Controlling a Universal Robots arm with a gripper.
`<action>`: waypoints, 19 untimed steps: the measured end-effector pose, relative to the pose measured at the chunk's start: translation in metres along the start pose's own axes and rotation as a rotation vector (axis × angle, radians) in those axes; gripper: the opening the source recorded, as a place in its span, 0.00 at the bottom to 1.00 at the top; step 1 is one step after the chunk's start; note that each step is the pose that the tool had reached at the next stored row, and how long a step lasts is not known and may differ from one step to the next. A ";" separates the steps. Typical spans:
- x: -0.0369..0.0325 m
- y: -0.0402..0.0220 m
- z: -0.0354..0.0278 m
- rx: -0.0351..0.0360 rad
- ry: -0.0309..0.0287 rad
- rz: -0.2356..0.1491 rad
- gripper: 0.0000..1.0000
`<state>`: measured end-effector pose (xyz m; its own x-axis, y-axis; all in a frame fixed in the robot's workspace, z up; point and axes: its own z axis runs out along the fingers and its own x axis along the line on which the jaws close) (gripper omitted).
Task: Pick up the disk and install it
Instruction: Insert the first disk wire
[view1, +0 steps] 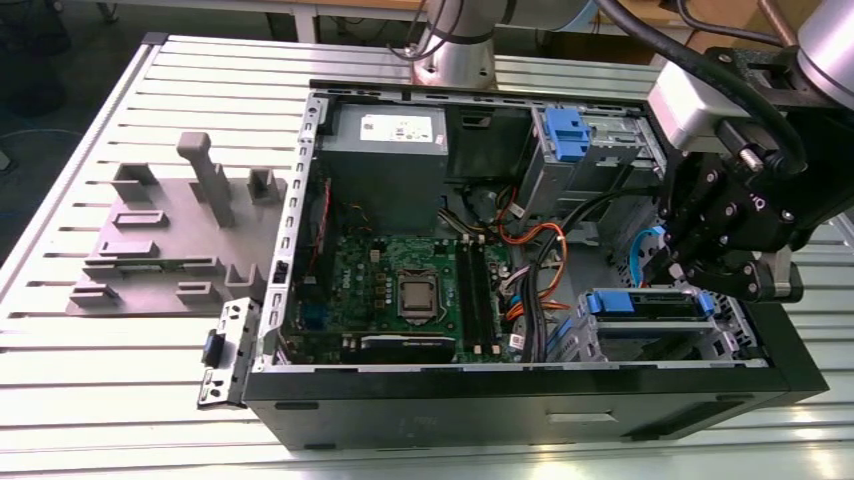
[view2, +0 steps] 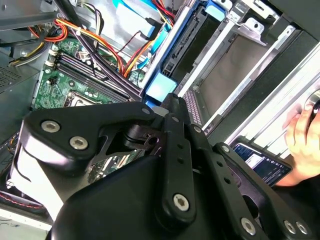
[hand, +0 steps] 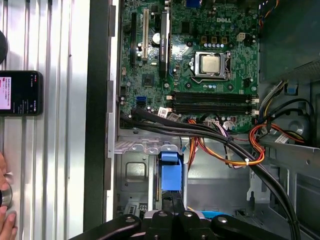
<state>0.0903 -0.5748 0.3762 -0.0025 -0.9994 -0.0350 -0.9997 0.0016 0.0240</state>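
Presently: disk at the drive cage, gripper at its blue end.

The disk (view1: 650, 303) (view2: 161, 87) (hand: 170, 172) sits at the metal drive cage (view1: 583, 340), in the corner of the open computer case (view1: 534, 405) toward the exterior view's right, with its narrow dark edge and blue carrier rail showing. The gripper (view1: 694, 283) (view2: 172, 102) (hand: 175, 200) hangs just above the disk's end toward the exterior view's right. In both wrist views the blue carrier end lies straight ahead of the gripper's tip, touching or nearly so. The gripper is shut, not spread. Cables (view1: 534, 290) run between the cage and the motherboard (view1: 400, 290). Outside the case, a phone (hand: 20, 92) lies on the slotted table (view1: 107, 380), with a person's hand (hand: 6, 220) near it.
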 end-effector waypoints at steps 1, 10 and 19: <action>0.0000 0.0000 0.0000 0.0000 0.0000 0.000 0.11; -0.0002 -0.0001 -0.0020 0.0000 0.0000 0.000 0.11; -0.0016 -0.0050 -0.0022 0.0000 0.0000 0.000 0.11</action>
<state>0.0953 -0.5733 0.3782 -0.0024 -0.9994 -0.0350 -0.9997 0.0016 0.0240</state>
